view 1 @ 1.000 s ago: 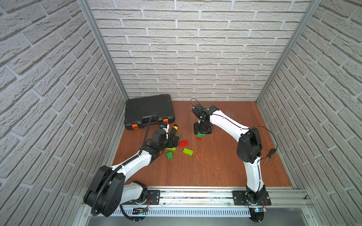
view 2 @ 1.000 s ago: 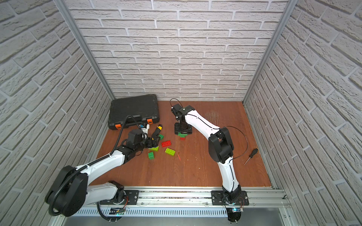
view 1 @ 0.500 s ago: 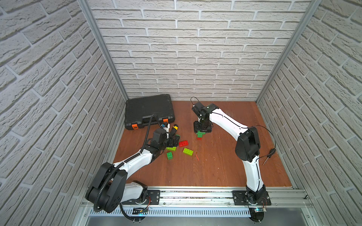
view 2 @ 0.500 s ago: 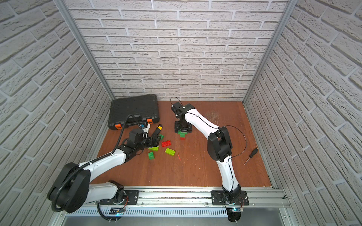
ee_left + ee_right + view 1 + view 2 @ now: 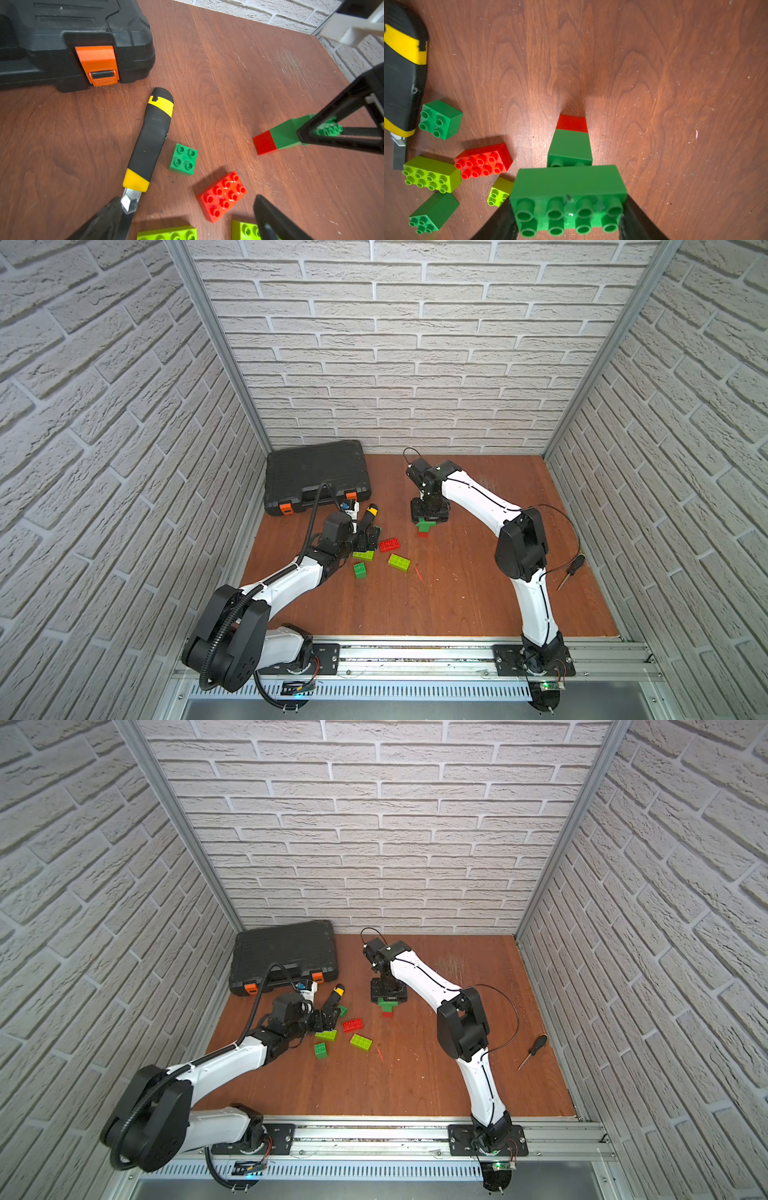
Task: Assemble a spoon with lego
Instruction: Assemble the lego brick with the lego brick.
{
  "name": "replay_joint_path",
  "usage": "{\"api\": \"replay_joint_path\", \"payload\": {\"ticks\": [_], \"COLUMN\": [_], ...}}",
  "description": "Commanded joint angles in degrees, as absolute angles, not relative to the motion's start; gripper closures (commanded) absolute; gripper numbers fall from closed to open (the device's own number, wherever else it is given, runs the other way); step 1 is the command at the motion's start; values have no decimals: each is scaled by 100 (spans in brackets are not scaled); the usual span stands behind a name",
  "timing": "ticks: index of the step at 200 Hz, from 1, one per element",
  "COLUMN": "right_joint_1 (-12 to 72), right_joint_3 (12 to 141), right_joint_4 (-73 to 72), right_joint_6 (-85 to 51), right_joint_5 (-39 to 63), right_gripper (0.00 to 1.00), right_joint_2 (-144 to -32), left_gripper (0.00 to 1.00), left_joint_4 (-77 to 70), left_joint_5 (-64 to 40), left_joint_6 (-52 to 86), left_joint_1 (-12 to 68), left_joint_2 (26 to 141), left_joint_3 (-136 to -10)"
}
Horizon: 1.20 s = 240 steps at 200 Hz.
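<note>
The partial spoon (image 5: 424, 526) (image 5: 388, 1006) stands upright on the table: a red square brick (image 5: 572, 123), a green square brick (image 5: 570, 145) and a wide green oblong brick (image 5: 569, 187) on top. My right gripper (image 5: 569, 216) (image 5: 430, 514) is shut on the oblong's short ends. Loose lego lies beside it: a red oblong (image 5: 222, 195) (image 5: 483, 160), two lime oblongs and two green squares (image 5: 440, 118) (image 5: 433, 212). My left gripper (image 5: 187, 202) (image 5: 330, 1021) hangs open, low over the red oblong, holding nothing.
A yellow-black utility knife (image 5: 151, 135) (image 5: 370, 516) lies with its blade by one left finger. A black tool case (image 5: 316, 475) (image 5: 62, 41) sits at the back left. A screwdriver (image 5: 571, 570) lies near the right wall. Brick walls enclose the table.
</note>
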State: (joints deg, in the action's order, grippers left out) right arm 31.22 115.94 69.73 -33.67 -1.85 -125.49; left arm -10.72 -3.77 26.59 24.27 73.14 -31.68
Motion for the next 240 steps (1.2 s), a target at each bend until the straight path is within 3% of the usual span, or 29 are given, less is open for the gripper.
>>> {"api": "replay_joint_path", "payload": {"ticks": [1, 144, 165, 209, 240], "right_joint_1": [3085, 3273, 3309, 3323, 3322], "right_joint_3": [11713, 12798, 12873, 12903, 12902], "right_joint_4": [7177, 8178, 8135, 8097, 8099], "right_joint_6": [-3432, -3640, -3647, -3647, -3573], "right_joint_5": [-194, -628, -566, -592, -547], "right_gripper": [48, 47, 41, 19, 14], "right_joint_2": [-12751, -13578, -13578, -13293, -13141], "left_gripper": [2, 2, 2, 2, 2], "left_joint_4": [-1305, -1037, -1025, -943, -835], "left_joint_5": [-370, 183, 202, 181, 164], "left_joint_6": [2541, 2258, 2249, 2280, 2287], "left_joint_1": [2381, 2395, 2391, 2399, 2387], "left_joint_2": [7330, 7228, 7216, 7220, 7202], "left_joint_3": [-3234, -3208, -3208, -3252, -3304]}}
